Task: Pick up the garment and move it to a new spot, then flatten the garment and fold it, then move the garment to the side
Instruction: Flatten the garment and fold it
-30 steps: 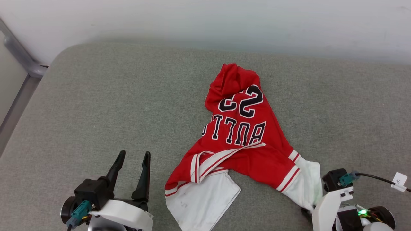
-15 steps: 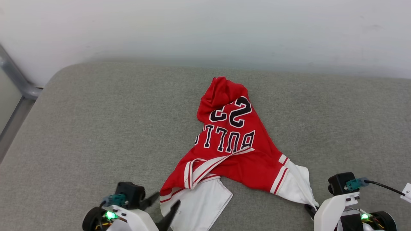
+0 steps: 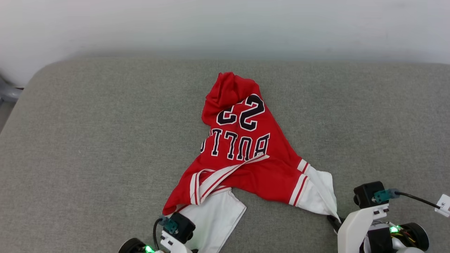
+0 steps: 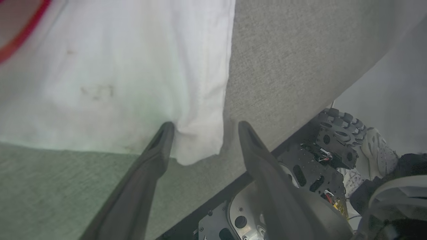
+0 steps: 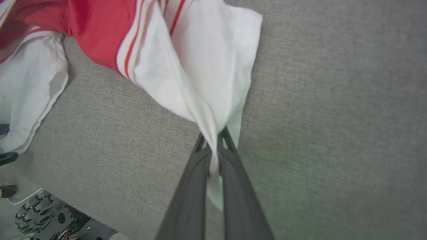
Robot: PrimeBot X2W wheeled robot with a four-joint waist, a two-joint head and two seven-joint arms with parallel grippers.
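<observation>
At the centre of the head view, the garment, a bright red short-sleeved shirt of soft cloth with white sleeve ends, is seen lying crumpled on the broad grey fabric cushion. At the lower right one white sleeve end is pinched by the closed right gripper, while at the lower left the left gripper is held wide open astride the other sleeve's corner. Only the first grasp is judged made; lifting, moving, flattening, folding and setting aside are left to do.

Open grey cushion left and right of garment, wall behind
</observation>
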